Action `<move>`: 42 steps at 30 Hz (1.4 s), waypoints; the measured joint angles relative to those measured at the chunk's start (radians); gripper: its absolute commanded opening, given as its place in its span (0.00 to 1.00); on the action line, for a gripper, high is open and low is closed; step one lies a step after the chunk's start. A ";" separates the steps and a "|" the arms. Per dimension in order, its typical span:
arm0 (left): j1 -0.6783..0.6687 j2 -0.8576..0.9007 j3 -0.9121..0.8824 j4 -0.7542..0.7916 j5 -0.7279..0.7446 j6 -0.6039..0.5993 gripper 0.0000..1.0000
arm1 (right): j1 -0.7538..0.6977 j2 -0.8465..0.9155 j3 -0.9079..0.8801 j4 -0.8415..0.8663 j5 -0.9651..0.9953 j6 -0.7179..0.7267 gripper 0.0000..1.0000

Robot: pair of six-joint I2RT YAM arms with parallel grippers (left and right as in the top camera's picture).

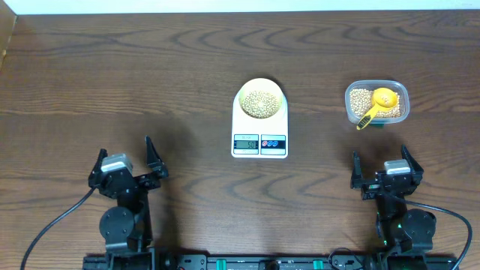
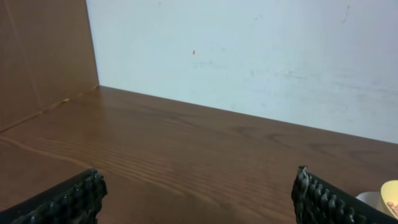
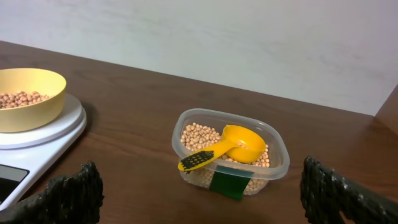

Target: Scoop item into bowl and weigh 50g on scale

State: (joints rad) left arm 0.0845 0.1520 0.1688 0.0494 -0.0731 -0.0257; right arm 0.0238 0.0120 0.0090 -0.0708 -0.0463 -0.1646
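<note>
Bowl point(image 1: 243, 91) w/ beans point(image 1: 260, 104) on scale point(image 1: 247, 127) mid-bench; scoop point(image 1: 384, 98) back in tub point(image 1: 347, 101). Left fingers point(image 1: 153, 153) & right fingers point(image 1: 357, 165) wide, empty, near edge. Confirm display point(image 1: 246, 142) reads 50g (too small to tell); stay off scale.

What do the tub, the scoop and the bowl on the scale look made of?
The tub looks like thin clear plastic, since the beans show through its wall. The scoop appears to be bright yellow glossy plastic, moulded with a ribbed handle end. The bowl is pale yellow, opaque and fairly matte. It is probably plastic or melamine, but I cannot tell which.
</note>
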 measured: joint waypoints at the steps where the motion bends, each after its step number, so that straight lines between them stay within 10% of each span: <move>1: 0.000 -0.011 -0.011 0.005 0.000 0.000 0.98 | 0.000 0.000 0.000 0.000 0.000 0.000 0.99; 35: 0.000 -0.142 -0.163 0.164 0.061 0.000 0.98 | 0.000 0.000 0.000 0.000 0.000 0.000 0.99; 42: 0.000 -0.142 -0.163 0.010 0.190 0.000 0.98 | 0.000 0.000 0.000 0.000 0.000 0.000 0.99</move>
State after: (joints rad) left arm 0.0845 0.0101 0.0059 0.0589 0.1165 -0.0257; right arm 0.0238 0.0116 0.0090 -0.0711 -0.0463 -0.1646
